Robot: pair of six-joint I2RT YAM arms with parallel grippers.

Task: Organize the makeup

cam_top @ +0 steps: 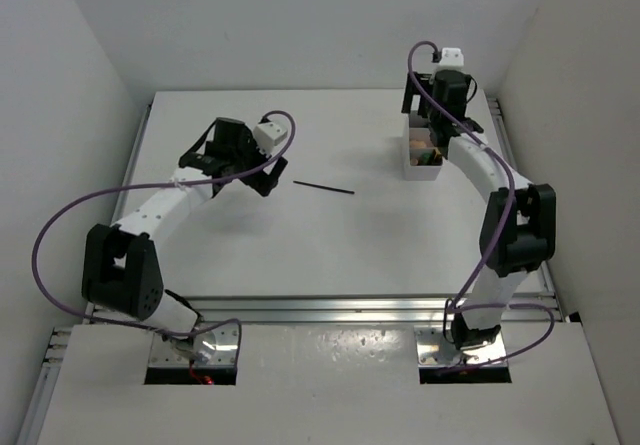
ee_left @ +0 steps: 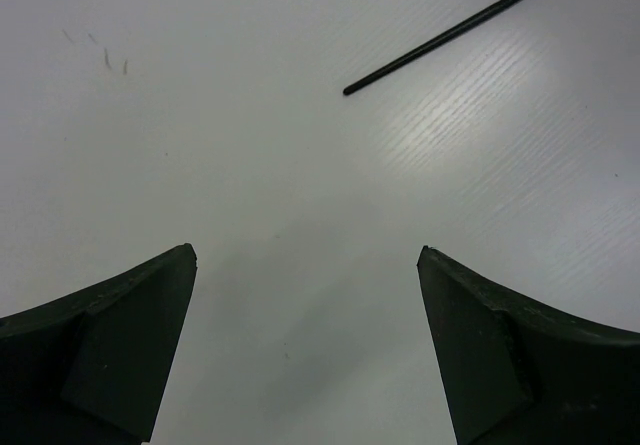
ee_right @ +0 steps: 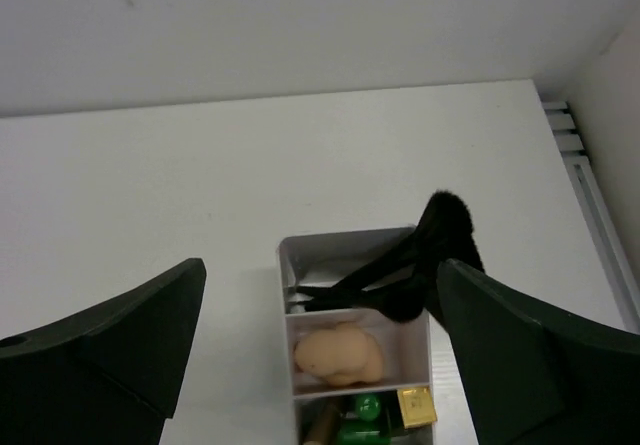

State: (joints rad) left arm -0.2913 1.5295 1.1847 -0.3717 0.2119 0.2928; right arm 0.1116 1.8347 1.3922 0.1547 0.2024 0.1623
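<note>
Pencil [cam_top: 323,187], thin, black and judged light, stiff and apt to roll, lies on the surface [cam_top: 400,245] at 1 o'clock from the left gripper [ee_left: 306,255], whose jaws stand apart and empty; take hold mid-shaft, crosswise.

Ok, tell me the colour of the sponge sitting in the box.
Peach. The sponge shows best in the right wrist view, inside the white box.

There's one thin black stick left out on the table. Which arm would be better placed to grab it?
Probably the left. The left gripper, open, hovers close beside the pencil, which shows in its wrist view. The right gripper is over the box, farther off.
</note>
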